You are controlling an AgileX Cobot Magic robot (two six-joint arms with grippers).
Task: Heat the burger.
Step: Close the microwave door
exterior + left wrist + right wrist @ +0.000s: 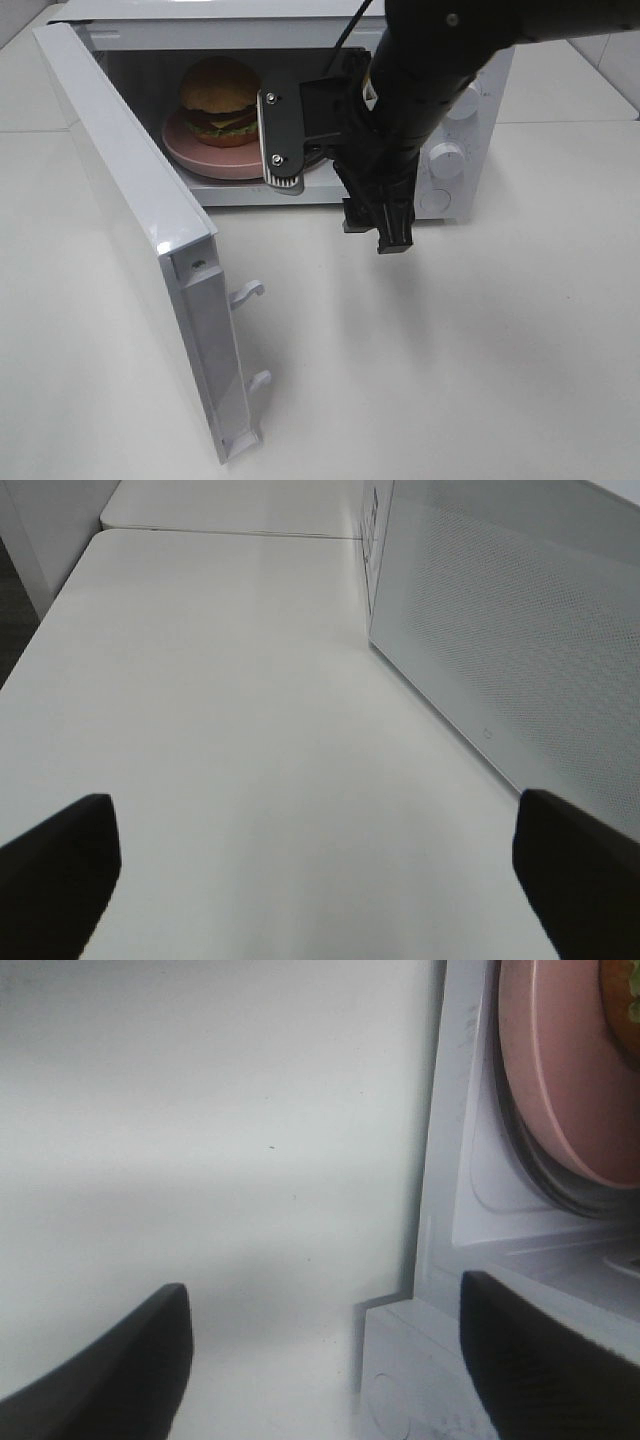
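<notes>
Exterior high, left to right: white door point(130, 220) swung wide open, edge toward the camera, two latch hooks point(248, 292) on that edge. Behind it is the microwave point(232, 192), cavity open. The burger point(220, 95) stands upright on a pink plate point(200, 155) in the cavity's left half. Bun dome is up, stacking axis vertical, layers facing the opening.

Right of the burger, a black bracket point(290, 130) on the right arm covers the plate's right rim. Right tool point(377, 228) hangs fingers-down before the microwave front, above the tabletop point(480, 350). The arm hides part of the knobs point(447, 160).

Right wrist: tool fingers spread wide, holding nothing. Plate edge and a sliver of burger are cut off at the frame border.

Left wrist: left tool point(315, 880) spread, empty, over tabletop beside the door's perforated face.
</notes>
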